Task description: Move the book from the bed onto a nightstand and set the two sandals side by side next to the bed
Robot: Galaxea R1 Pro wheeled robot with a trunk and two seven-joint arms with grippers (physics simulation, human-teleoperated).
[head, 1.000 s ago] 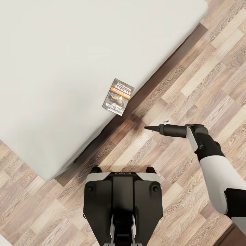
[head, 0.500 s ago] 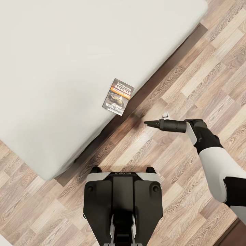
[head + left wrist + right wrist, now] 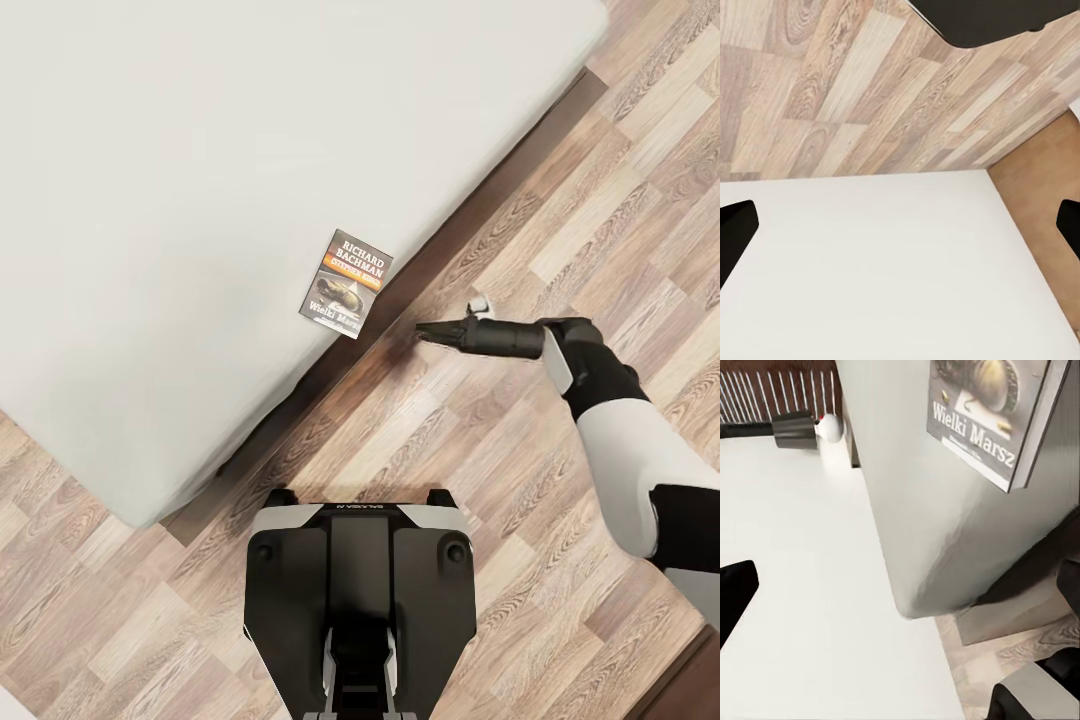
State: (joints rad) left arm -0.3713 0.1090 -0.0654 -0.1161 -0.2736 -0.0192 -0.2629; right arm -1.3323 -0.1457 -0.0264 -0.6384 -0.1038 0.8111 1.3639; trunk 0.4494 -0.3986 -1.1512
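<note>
Hand nearer book than before.

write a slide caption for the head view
Right gripper reaches over the floor toward the book lying near the bed edge.

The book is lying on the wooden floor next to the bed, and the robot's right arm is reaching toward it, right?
Not quite. The book is lying on the bed, close to the mattress edge, not on the wooden floor. The head view shows this. The rest holds: the right gripper points toward the book from over the floor, apart from it.
</note>
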